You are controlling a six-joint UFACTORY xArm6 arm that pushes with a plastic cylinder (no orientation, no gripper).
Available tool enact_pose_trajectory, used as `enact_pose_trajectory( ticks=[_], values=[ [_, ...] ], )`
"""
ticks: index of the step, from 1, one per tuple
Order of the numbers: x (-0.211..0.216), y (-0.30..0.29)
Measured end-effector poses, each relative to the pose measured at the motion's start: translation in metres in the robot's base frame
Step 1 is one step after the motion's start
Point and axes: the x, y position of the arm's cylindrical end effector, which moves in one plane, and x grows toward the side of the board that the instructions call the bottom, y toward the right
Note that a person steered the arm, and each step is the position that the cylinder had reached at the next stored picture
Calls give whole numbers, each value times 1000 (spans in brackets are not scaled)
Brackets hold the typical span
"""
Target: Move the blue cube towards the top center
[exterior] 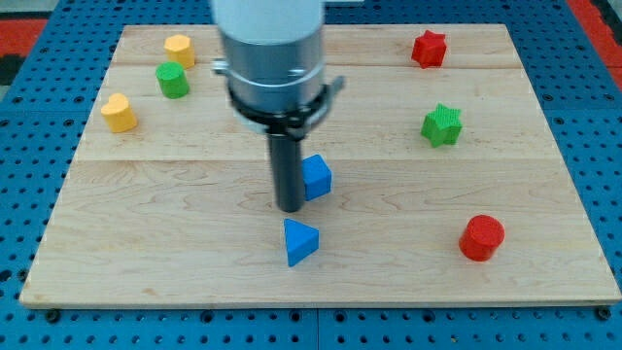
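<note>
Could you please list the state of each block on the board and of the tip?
my tip: on board, touching blue cube's left.
blue cube: near centre.
blue triangle: below tip.
red cylinder: lower right.
green star: right.
red star: top right.
yellow hexagon, green cylinder, yellow heart: upper left.

Wooden board (194, 185) with eight coloured blocks, seemingly.
</note>
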Motion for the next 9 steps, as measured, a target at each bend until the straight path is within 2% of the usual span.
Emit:
enact_pose_trajectory(
  ticks=[1,2,3,4,5,8,9],
  values=[
    [-2,5],
    [-31,4],
    [-33,4],
    [21,4],
    [37,17],
    [-120,4],
    [-94,23]
  ],
)
